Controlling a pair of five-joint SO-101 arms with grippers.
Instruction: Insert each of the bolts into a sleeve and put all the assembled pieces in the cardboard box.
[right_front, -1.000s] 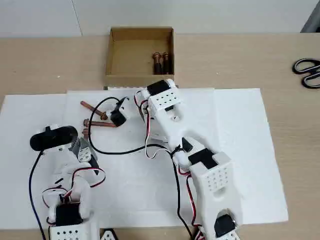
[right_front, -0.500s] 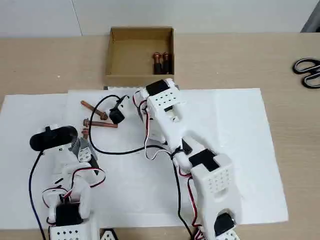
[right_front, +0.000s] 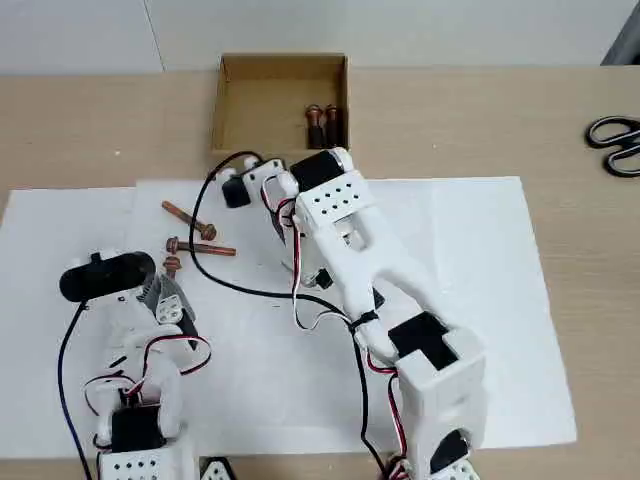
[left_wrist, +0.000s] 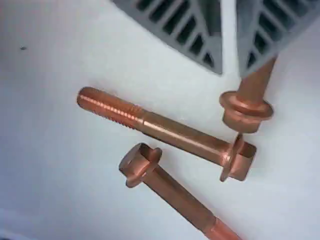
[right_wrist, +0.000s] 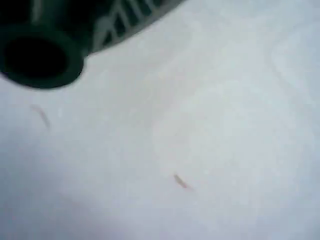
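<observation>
Right wrist view: my right gripper (right_front: 248, 180) clamped on black sleeve (right_wrist: 35, 57) | left gripper (left_wrist: 229, 40) beside three copper bolts (left_wrist: 165, 132), grip unclear

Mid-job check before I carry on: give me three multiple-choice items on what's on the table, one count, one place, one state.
1. How many loose bolts lie on the white sheet? A one; B three; C six.
2. Where are the scissors? A among the bolts; B mid-sheet; C on the bare table, off the sheet.
3. What state are those bolts in? A bare shanks; B wrapped in tape; C snapped in two.

Answers:
1. B: the high view shows three bolts on the sheet.
2. C: the scissors sit at the table's edge, clear of the sheet.
3. A: the left wrist view shows plain shanks and threads.
</observation>
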